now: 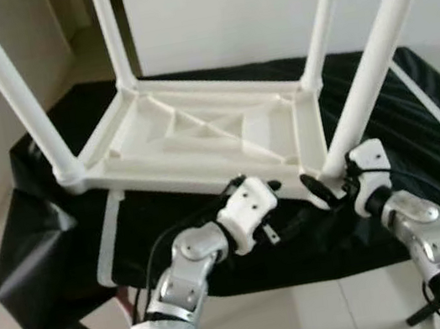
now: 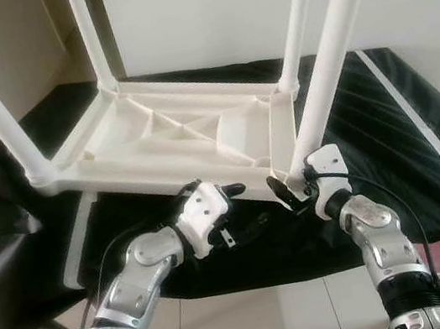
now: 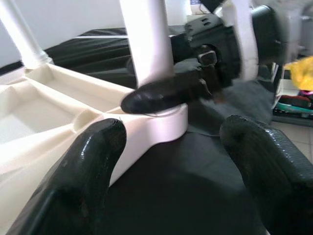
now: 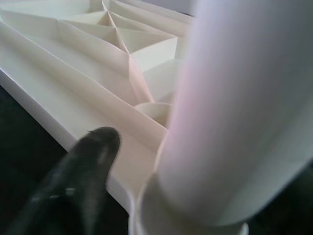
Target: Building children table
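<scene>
**Four Legs Were In, One Was Being Checked**

The black cloth (image 1: 54,236) was the biggest thing, spread over a stand under everything. On it lay the white table top (image 1: 189,136), turned upside down so its ribs showed. Four white legs stood up from its corners. The near right leg (image 1: 374,69) rose just beside the right gripper (image 1: 327,188).

The right gripper was at the bottom of that leg, where it went into the corner socket (image 3: 168,122). One black finger (image 3: 156,95) lay across the foot of the leg. The other finger was hidden behind the leg, so I could not tell if the jaws were pinching it or just resting there.

The left gripper (image 3: 171,161) pointed at the same corner from a little way back. Its two fingers were wide apart and held nothing. The corner socket sat straight ahead, between its tips but farther on.

It looked like most of the job was done, since all four legs were in. What seemed left was making that last leg tight and then turning the table the right way up
</scene>
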